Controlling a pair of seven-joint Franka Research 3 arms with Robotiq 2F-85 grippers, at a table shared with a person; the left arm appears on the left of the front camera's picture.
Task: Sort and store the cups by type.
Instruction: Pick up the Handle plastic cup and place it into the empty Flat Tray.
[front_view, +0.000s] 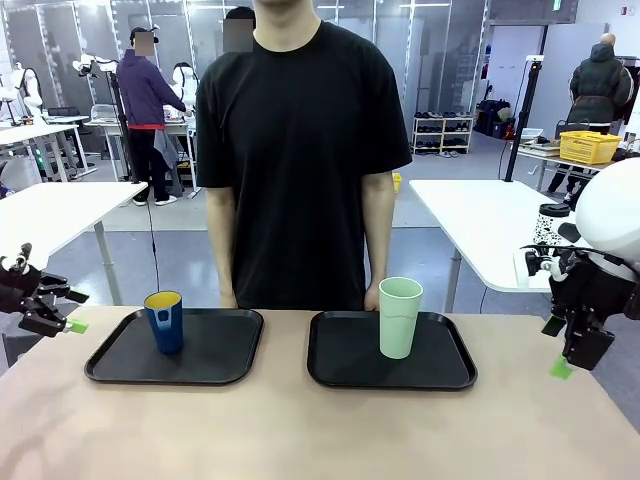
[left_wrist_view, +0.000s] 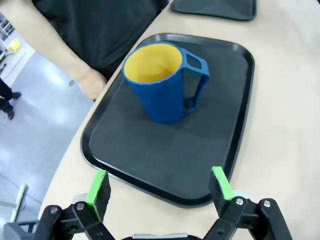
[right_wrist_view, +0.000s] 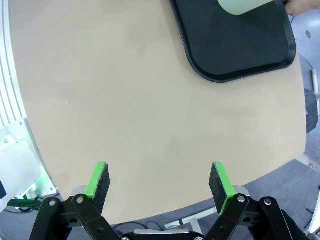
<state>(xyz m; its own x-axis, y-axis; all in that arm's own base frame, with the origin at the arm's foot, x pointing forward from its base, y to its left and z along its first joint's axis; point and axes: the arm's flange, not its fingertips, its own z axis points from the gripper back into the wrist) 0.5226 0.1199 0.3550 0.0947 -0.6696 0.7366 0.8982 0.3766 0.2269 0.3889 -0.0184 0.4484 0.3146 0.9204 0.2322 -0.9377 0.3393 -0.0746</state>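
The worktop (front_view: 300, 430) carries two black trays side by side, and the person stands close behind them with a hand near each far rim. That is the first risk as I see it: an arm reaching in for a cup could meet a hand (left_wrist_view: 92, 85) resting just past the left tray (front_view: 110, 365).

On the right tray (front_view: 340, 375) the mint tumbler (front_view: 400, 317) stands upright, tall and handleless (so the easier one to topple), and a pad that clips its rim off-centre would probably tip it. On the left tray the blue mug (left_wrist_view: 165, 85) stands upright too, handle turned away from the person; a grasp that catches the handle could spin it rather than lift it.

The left gripper (left_wrist_view: 160, 187) hangs outside its tray's near edge, jaws wide and empty. The right gripper (right_wrist_view: 159, 180) is over bare worktop well apart from its tray, jaws likewise wide with nothing between.

From the right wrist, the tumbler is cut off at the top edge, only its pale base showing. Where the cups are meant to be stored I cannot make out.
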